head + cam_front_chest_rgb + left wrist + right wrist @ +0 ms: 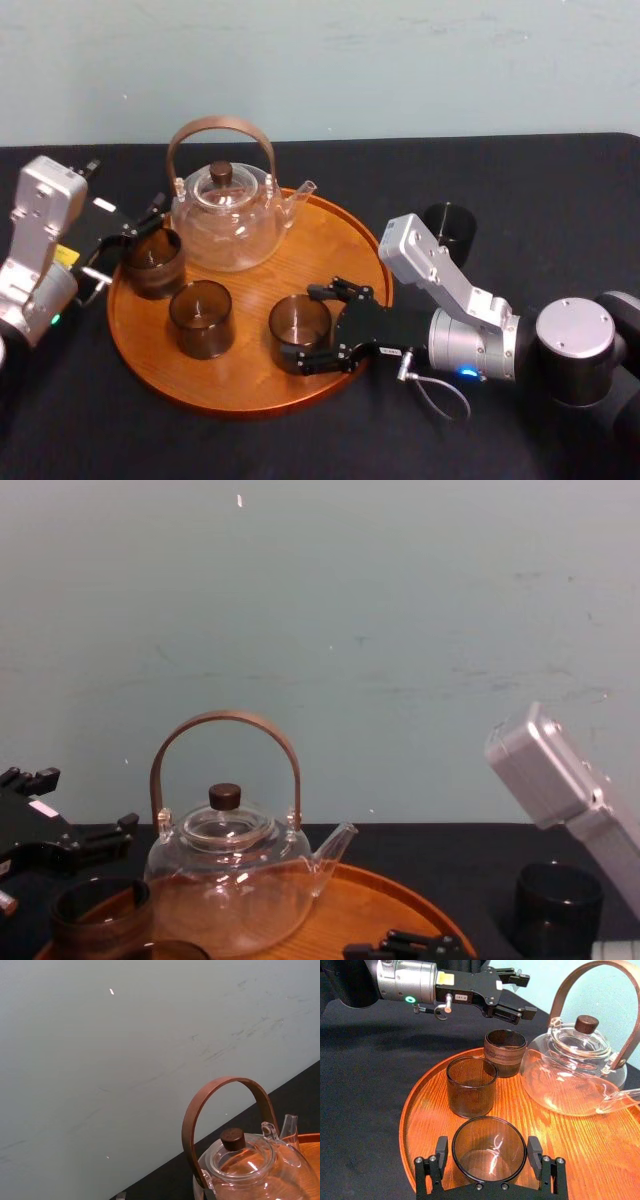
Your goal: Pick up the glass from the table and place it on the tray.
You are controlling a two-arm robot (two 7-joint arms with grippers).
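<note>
The right hand (488,1146) lies low over the front of the tray (580,1160), just below the middle of the head view. It is open, with one finger on each side of the glass (489,1159) and a thin gap showing on at least one side, so it looks to be straddling the glass, not squeezing it. The glass stands upright on the wood, well inside the rim, and the placing seems all but done. It is a short, straight-sided tumbler of smoky brown glass, empty and clear enough to show the wood grain through its base. I judge it light, rigid, slick-walled and easily chipped. It is best held across opposite sides of the wall around mid-height, with gentle pressure and no twisting. Just beyond it stands a second, similar tumbler (471,1087), then a ribbed cup (505,1052) and a teapot (570,1075) towards the upper middle of the head view. The left hand (512,994) hangs open and empty beside the ribbed cup at the tray's left edge. One dark cup (448,228) sits off the tray on the black surface (560,190), at right of centre behind the right arm.
</note>
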